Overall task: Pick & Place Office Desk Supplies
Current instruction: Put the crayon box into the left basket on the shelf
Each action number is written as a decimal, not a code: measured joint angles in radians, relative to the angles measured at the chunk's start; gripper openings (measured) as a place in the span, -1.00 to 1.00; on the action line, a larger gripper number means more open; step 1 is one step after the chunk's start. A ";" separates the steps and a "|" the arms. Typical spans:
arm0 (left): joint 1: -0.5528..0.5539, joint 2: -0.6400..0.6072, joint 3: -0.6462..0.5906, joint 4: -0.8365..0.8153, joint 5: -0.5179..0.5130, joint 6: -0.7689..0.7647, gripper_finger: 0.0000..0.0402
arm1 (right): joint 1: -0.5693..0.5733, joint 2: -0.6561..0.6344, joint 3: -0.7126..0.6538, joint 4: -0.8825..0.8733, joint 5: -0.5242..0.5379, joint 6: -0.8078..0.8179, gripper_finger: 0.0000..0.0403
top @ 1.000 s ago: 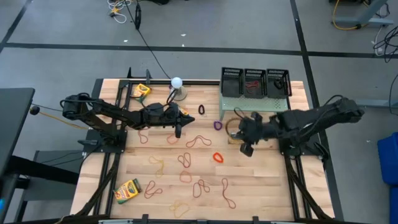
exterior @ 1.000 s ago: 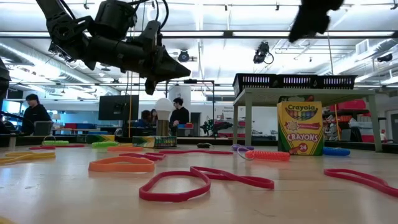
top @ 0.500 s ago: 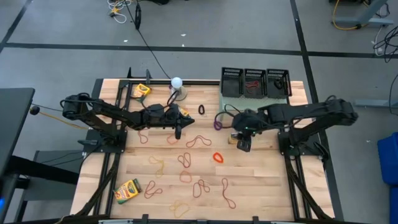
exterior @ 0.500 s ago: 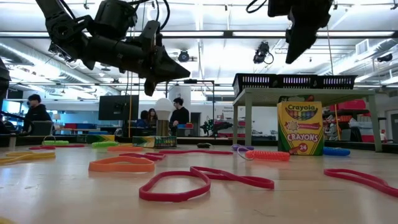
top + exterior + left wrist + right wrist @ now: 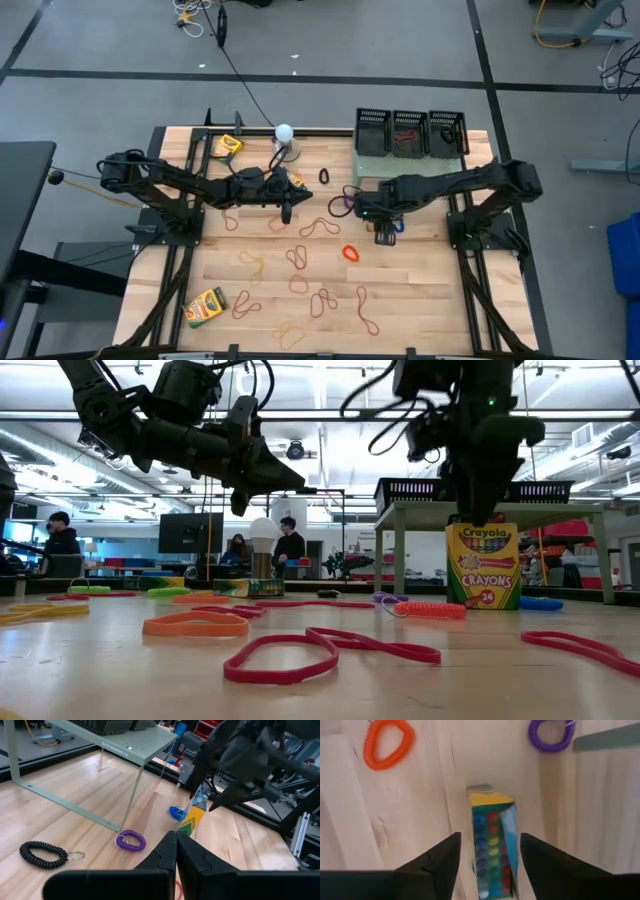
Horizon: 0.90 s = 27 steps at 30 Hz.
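Observation:
A yellow-and-green crayon box [image 5: 483,565] stands upright on the table beside the pale green riser [image 5: 500,510]. Its top is open and shows the crayon tips [image 5: 490,845]. My right gripper [image 5: 490,836] hangs open just above it, pointing down, one finger on either side of the box top without touching it. In the high view the gripper [image 5: 383,236] hides most of the box. My left gripper [image 5: 287,210] is shut on nothing and hovers over the rubber bands [image 5: 318,228] at mid table. Three black mesh baskets [image 5: 410,131] sit on the riser.
Two more crayon boxes lie at the far left [image 5: 229,145] and near left [image 5: 205,306]. Coiled loops lie near the box: orange [image 5: 350,253], purple [image 5: 350,200], black [image 5: 324,177]. A white ball on a base [image 5: 284,133] stands at the far edge. People show in the room behind.
My right gripper has moved toward the table's left edge and come down, from high over the right side to just above the upright crayon box, and its fingers have opened. The box and the left arm have stayed still.

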 joint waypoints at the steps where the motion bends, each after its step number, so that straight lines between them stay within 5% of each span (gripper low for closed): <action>1: 0.000 0.000 0.000 0.000 0.000 -0.003 -0.96 | -0.002 0.010 0.000 0.000 -0.007 0.000 0.02; 11: 0.000 0.000 0.000 0.005 -0.012 -0.004 -0.96 | -0.005 0.025 0.000 0.003 -0.034 0.000 -0.49; 17: 0.001 0.000 0.000 0.024 -0.037 -0.004 -0.95 | -0.005 -0.042 0.040 -0.080 -0.059 -0.008 -0.57; 27: 0.002 0.000 0.000 0.025 -0.037 0.005 -0.95 | -0.052 -0.103 0.546 -0.279 -0.034 -0.058 -0.55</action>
